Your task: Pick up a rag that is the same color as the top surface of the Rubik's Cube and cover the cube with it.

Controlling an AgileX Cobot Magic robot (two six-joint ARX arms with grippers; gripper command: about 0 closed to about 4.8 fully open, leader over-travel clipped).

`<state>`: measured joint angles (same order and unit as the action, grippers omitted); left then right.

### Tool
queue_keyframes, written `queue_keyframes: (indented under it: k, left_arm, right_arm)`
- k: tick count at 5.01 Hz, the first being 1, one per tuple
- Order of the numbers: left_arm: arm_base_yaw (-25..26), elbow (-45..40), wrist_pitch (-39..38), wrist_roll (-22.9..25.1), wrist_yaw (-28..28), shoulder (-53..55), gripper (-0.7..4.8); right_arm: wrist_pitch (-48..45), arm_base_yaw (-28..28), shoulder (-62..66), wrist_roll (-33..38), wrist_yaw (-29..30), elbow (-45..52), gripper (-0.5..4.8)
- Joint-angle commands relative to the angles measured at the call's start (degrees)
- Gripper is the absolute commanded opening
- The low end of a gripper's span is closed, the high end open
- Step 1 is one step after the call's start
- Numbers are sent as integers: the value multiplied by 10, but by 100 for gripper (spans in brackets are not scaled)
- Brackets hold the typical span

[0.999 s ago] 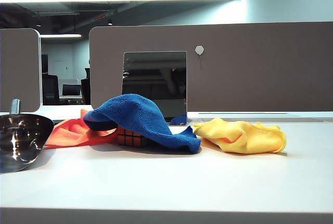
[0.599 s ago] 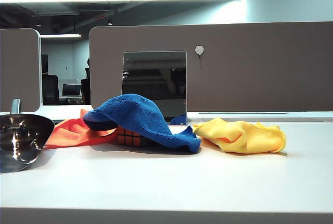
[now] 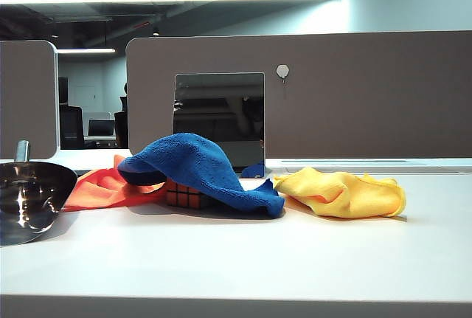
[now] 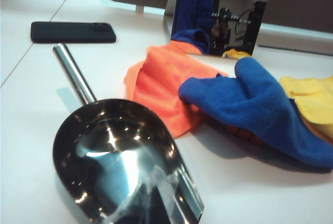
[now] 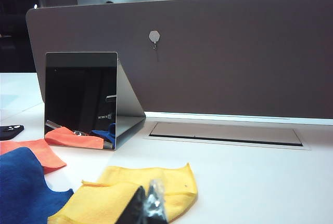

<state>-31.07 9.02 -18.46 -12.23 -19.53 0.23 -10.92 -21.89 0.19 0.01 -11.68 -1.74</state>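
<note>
The deep blue rag point(image 3: 195, 163) lies draped over the Rubik's Cube point(image 3: 183, 197) at the table's middle. Only the cube's lower orange-red face with black edges shows under the rag's hem. In the left wrist view the rag point(image 4: 260, 109) hides all but a sliver of the cube point(image 4: 239, 132). My left gripper point(image 4: 158, 203) hovers back over a metal scoop, fingertips together, well short of the rag. My right gripper point(image 5: 147, 207) is shut with nothing in it, just in front of the yellow cloth; the rag's edge point(image 5: 21, 187) lies off to one side. Neither gripper appears in the exterior view.
An orange cloth point(image 3: 103, 185) lies left of the cube, partly under the rag. A yellow cloth point(image 3: 339, 192) lies to the right. A shiny metal scoop point(image 3: 26, 196) sits at the left edge. A tilted mirror point(image 3: 219, 111) stands behind, and a black phone point(image 4: 73, 31) lies beyond the scoop.
</note>
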Motion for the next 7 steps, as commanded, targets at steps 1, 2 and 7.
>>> queue_keyframes:
  k: [1, 2, 7]
  left_arm:
    - [1, -84, 92, 73, 63, 0, -6]
    - [2, -84, 96, 118, 14, 0, -6]
    - [198, -84, 191, 127, 119, 0, -6]
  right_arm:
    - [22, 0, 0, -1, 43, 15, -5]
    - [10, 30, 0, -18, 39, 15, -5]
    - [-61, 212, 0, 16, 208, 15, -5]
